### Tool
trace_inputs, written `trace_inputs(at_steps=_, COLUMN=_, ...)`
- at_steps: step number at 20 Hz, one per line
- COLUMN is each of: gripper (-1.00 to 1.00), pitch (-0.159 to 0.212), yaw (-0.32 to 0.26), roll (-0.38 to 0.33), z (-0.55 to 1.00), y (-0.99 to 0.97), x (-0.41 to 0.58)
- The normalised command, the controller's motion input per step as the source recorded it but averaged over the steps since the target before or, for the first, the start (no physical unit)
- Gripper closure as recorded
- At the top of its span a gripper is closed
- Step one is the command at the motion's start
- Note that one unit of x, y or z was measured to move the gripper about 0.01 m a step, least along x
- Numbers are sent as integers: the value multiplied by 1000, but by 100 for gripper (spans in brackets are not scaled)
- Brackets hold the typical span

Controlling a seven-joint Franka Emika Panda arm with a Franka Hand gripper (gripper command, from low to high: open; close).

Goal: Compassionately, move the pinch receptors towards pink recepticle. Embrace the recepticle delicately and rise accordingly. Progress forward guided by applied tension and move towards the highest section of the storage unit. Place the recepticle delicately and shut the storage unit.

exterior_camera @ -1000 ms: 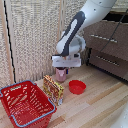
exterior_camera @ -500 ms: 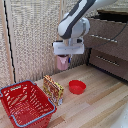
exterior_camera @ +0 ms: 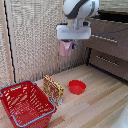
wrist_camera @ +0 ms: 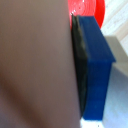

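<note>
Half done: the gripper (exterior_camera: 68,46) is clamped on the cup (exterior_camera: 65,48), lifted high; the drawer (exterior_camera: 107,31) placing and shutting remain.

The white robot arm (exterior_camera: 79,10) hangs high in the scene, and its claw (exterior_camera: 67,46) grips the pale pink cup (exterior_camera: 65,48), which is lifted well above the wooden floor (exterior_camera: 95,107). At the exterior view's right stands the dark brown dresser (exterior_camera: 110,50); its top drawer (exterior_camera: 112,34) and lower drawer (exterior_camera: 110,61) each carry a silver bar handle. On the floor lie a red bowl (exterior_camera: 77,86), a snack box (exterior_camera: 52,89) and a red basket (exterior_camera: 26,104).
</note>
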Motion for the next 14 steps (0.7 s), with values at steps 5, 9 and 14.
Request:
trace_inputs(at_steps=5, gripper=100, pitch=4, yaw=8, roll=-43, z=1000, y=-134, x=187)
trace_inputs(at_steps=9, gripper=100, pitch=6, yaw=23, roll=-59, z=1000, y=-129, x=216)
trace_inputs(at_steps=14, gripper=100, pitch=4, yaw=27, roll=-64, z=986, y=-196, x=198)
